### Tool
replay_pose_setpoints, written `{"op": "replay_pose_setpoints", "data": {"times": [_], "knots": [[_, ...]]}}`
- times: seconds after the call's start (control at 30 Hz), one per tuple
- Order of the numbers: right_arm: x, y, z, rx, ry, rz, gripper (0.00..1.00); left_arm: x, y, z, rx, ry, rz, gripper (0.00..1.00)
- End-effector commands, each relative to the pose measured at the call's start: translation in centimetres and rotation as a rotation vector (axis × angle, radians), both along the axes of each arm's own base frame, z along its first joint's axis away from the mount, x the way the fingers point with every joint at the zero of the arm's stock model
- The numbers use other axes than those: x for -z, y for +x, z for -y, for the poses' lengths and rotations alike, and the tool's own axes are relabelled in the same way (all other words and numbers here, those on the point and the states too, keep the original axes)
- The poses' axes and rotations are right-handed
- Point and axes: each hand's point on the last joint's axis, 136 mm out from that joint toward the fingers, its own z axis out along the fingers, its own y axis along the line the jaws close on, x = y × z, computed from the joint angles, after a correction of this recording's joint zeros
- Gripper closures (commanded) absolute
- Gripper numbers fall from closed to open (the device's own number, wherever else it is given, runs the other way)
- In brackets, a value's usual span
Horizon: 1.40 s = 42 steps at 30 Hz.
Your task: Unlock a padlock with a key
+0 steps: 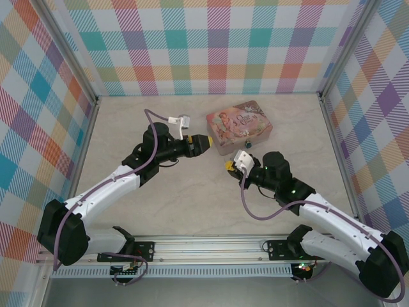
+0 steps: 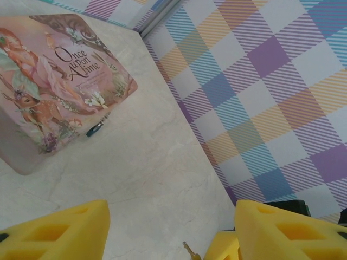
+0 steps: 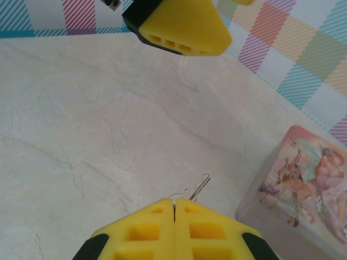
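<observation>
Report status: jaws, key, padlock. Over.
Left gripper open, empty, beside tin. Right gripper shut on key, tip sticking out. Padlock at tin's front edge, untouched. Nothing between key and padlock.

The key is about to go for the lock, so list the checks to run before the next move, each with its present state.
1. Key clamped in the right fingers: ok, tip sticking out.
2. Padlock located: ok, at the front side of the tin.
3. Padlock steadied by the left fingers: not ok, they are open and apart from it.
4. Keyhole facing the key: cannot tell, too small.
5. Tin flat on the table: ok.
</observation>
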Motion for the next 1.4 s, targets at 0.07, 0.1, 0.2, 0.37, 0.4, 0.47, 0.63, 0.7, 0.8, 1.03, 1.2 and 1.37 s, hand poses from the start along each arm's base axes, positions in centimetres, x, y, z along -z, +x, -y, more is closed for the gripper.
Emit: {"op": "replay_pose_setpoints", "data": {"times": [0.07,0.1,0.2,0.37,0.4,0.47,0.63,0.7,0.8,1.03,1.2,1.37], "knots": [[-2.8,0.3,-1.3,-0.098,-0.035,0.186,1.0,-1.6,-2.1,1.1,0.077,-0.054,-0.002,0.41],[-3.1,0.4,-1.4,-0.095,-0.029,0.191,1.0,-1.5,-2.3,1.3,0.083,-0.054,-0.008,0.41],[-3.9,0.5,-1.7,-0.095,0.008,0.195,1.0,-1.1,-2.7,1.7,0.095,-0.058,-0.021,0.43],[-4.4,0.4,-2.1,-0.099,0.058,0.185,1.0,-0.6,-2.9,2.8,0.122,-0.082,-0.048,0.46],[-4.6,0.4,-2.1,-0.098,0.066,0.185,1.0,-0.5,-2.9,3.1,0.129,-0.085,-0.052,0.46],[-4.9,0.4,-2.1,-0.095,0.082,0.188,1.0,-0.4,-2.9,3.5,0.141,-0.09,-0.065,0.48],[-5.5,0.4,-2.2,-0.096,0.105,0.189,1.0,-0.1,-2.9,3.8,0.136,-0.097,-0.069,0.56],[-5.7,0.5,-2.2,-0.091,0.116,0.193,1.0,-0.1,-2.8,3.8,0.13,-0.101,-0.068,0.57],[-5.7,0.5,-2.3,-0.091,0.122,0.189,1.0,-0.1,-2.8,3.9,0.13,-0.107,-0.072,0.58],[-5.8,1.0,-2.3,-0.07,0.133,0.185,1.0,0.4,-2.4,3.5,0.091,-0.091,-0.079,0.59],[-5.9,1.2,-2.1,-0.048,0.144,0.187,1.0,1.0,-1.6,2.8,0.011,-0.102,-0.13,0.51],[-5.9,1.2,-2.0,-0.04,0.156,0.186,1.0,1.5,-1.1,3.1,-0.021,-0.166,-0.217,0.49]]}}
